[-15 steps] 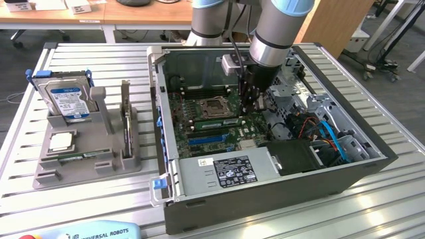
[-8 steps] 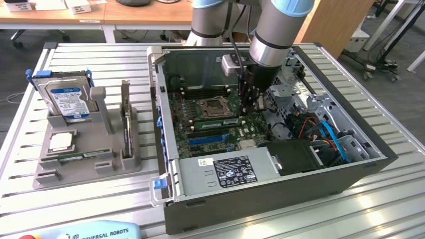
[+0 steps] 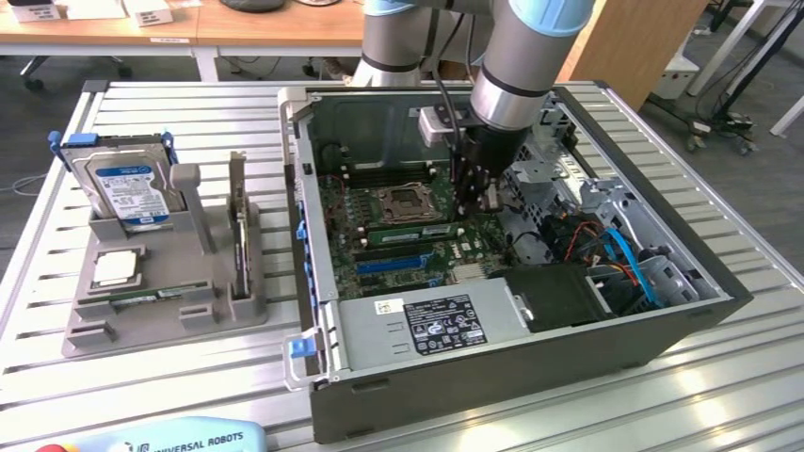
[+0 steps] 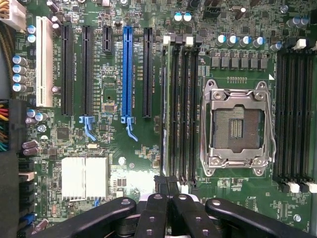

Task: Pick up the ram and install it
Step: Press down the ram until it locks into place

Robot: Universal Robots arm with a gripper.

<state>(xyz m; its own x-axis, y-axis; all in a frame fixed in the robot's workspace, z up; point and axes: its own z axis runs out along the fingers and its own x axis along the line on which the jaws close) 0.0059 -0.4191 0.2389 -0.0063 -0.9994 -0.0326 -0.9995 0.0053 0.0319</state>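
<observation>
While the gripper (image 4: 167,184) hangs low inside the open computer case (image 3: 503,377), the job looks to be at the putting-in part, not the picking-up part. Its two black fingers are pressed close together, with no gap to see between them.

The ram (image 4: 164,109) stands on its thin edge in a long slot on the green board (image 4: 114,144). One end of the ram is right at the fingertips. The rest of it runs straight away from them. A few bare slots lie between the ram and the square metal socket (image 4: 237,128), which has no chip in it.

The fingers do not pinch the end of the ram, but I cannot tell if they rest on top of it. I also cannot tell if the ram is all the way down in its slot.

My guess is that the next move calls for a slow, straight push down. The ram must stay lined up with its slot so it does not tip or bend. The little white clips (image 4: 178,39) at the slot ends would need to snap shut on it.

What looks like a second stick (image 3: 138,296) lies in the grey holder (image 3: 164,325) outside the case, well apart from the gripper.
</observation>
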